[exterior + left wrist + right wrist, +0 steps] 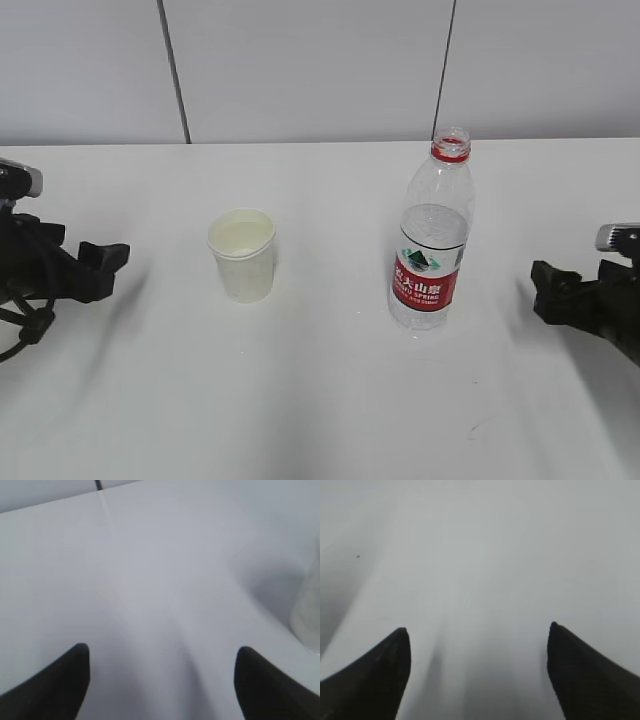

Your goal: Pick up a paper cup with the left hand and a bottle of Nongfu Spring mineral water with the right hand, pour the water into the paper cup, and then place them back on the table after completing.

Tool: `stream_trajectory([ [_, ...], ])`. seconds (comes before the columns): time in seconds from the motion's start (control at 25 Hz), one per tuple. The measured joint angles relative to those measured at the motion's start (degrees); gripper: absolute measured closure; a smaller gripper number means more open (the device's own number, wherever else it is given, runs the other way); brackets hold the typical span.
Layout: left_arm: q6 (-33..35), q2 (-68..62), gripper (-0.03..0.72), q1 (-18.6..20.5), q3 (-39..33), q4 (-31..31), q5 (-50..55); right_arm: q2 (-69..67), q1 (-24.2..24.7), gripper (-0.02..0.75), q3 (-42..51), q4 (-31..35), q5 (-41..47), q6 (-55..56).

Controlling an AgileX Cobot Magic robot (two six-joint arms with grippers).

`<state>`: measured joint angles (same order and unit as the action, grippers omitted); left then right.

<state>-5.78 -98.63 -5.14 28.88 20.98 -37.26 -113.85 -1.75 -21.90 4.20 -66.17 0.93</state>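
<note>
A white paper cup stands upright a little left of centre on the white desk, its mouth open and its inside pale. To its right, well apart from it, a clear Nongfu Spring bottle stands upright with no cap on its neck, a red ring under the mouth and a red label low on its body. The water fills it to somewhat above the label. Nothing lies between cup and bottle, and nothing stands between either one and the arm nearest it.

The left tool sits at the left edge of the frame, low over the desk and near the cup but not touching it. In the left wrist view its two black fingers are spread wide with only bare desk between them; a blurred pale shape at the right edge is probably the cup's wall.

The right tool sits at the right edge, well apart from the bottle. Its fingers likewise stand wide apart over bare desk, holding nothing.

Behind the desk, a grey panelled wall with two dark vertical seams fills the upper part of the frame.
</note>
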Motion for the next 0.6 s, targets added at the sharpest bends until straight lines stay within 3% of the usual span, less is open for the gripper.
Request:
stream_trajectory([
  [0.2, 0.0, 0.0, 0.142, 2.28, 0.0, -3.13, -2.8, 0.0, 6.1, 0.13, -2.62, -6.43, 0.0, 6.26],
  [0.32, 0.0, 0.0, 0.142, 3.06, 0.85, -3.49, -1.26, 0.0, 7.26, 0.141, -4.58, -8.44, 2.53, 7.11],
  [0.6, 0.0, 0.0, 0.142, 3.18, 10.76, -3.84, 20.43, 5.13, 7.39, 0.143, -10.33, -10.63, 22.28, 7.36],
])
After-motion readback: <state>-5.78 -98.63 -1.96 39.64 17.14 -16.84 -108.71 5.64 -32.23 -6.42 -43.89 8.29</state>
